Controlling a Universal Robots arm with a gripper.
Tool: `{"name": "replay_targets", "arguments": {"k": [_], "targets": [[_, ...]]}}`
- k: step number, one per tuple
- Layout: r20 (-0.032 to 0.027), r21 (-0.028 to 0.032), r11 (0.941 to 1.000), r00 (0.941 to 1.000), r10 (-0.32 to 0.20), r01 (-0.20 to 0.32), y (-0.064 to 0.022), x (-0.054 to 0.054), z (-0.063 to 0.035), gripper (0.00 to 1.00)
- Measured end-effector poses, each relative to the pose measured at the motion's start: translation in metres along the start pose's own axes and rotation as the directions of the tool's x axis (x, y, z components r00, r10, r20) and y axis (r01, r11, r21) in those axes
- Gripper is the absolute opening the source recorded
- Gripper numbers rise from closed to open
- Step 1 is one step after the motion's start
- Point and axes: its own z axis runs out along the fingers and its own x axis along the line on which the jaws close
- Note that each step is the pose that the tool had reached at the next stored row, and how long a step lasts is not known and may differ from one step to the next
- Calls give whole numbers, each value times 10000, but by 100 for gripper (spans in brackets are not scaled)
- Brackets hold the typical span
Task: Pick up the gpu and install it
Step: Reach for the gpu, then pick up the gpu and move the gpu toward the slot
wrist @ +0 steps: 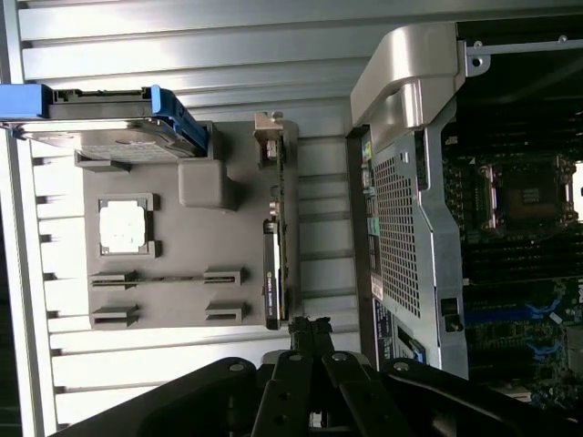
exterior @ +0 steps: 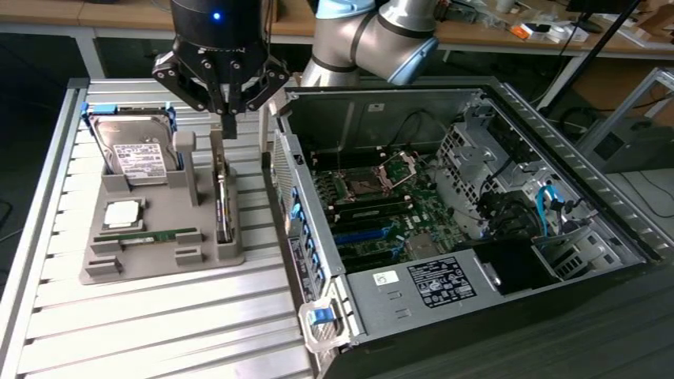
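Grey tray (exterior: pixel 158 264): moulded plastic holder with slots and posts, flat on the ribbed aluminium table (exterior: pixel 158 332), to the exterior view's left of the computer case (exterior: pixel 395 296).
Black gpu (exterior: pixel 222 197): thin flat card with a silvery metal edge, standing on its long edge in the tray slot nearest the case.
Black gripper (exterior: pixel 226 130): jaws closed together, gripping nothing, tips well above the gpu.
Silver hard drive (exterior: pixel 132 146): white label, blue frame, propped at the tray's far end.
Green memory stick (exterior: pixel 147 235): slim strip, standing on its long edge towards the tray's near edge.
Case interior: side panel off, green circuit board (exterior: pixel 368 213) exposed.
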Motion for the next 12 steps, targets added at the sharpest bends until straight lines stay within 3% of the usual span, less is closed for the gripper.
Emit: {"name": "replay_targets", "arguments": {"k": [10,12], "targets": [[0,0,10000,10000,0,0,0,0,0,11],[0,0,10000,10000,0,0,0,0,0,17]]}}
